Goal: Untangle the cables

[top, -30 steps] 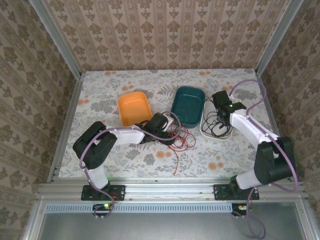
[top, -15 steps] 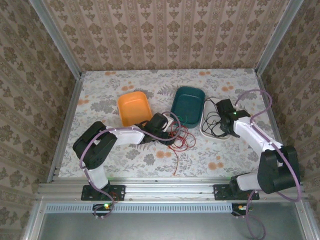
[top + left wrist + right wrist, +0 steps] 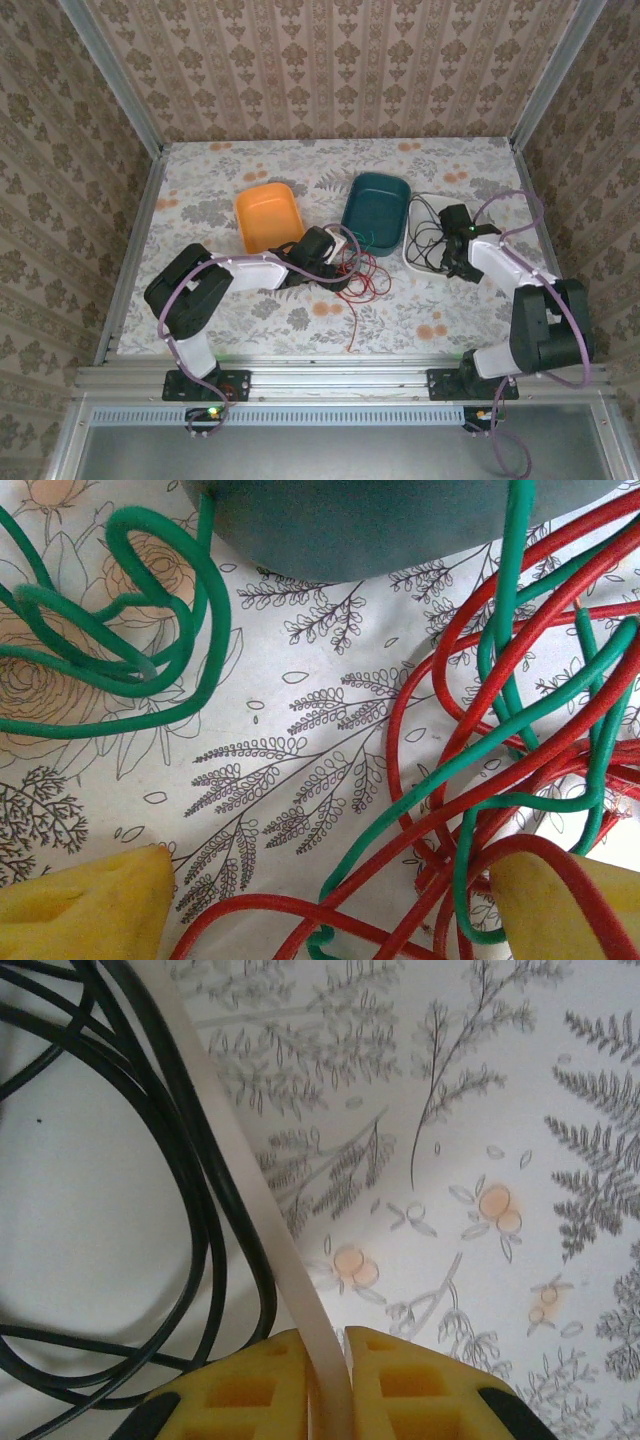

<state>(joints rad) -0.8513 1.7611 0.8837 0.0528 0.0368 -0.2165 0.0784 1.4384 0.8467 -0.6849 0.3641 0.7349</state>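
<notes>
The red and green cables [image 3: 512,580] are straddled by the released left claw [image 3: 320,910], its arm stretched low. The right claw [image 3: 328,1360] is clenched on the rim of the white tray [image 3: 228,1150] (black cable [image 3: 188,1150] coiled just inside).

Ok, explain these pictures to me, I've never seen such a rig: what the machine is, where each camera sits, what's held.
These are two robot arms, left and right, bolted at the near edge of a flower-patterned table. The wide picture looks down from above; each close-up comes from a camera on one wrist, so the yellow fingertips are the arm's own. On the table lie an orange plastic tray, a teal plastic tray and a white plastic tray holding thin black cables. Beside the teal tray sits a tangle of thin red cables and thin green cables. The left pincer hangs open over that tangle, holding nothing. The right pincer is pinched on the white tray's rim.
</notes>
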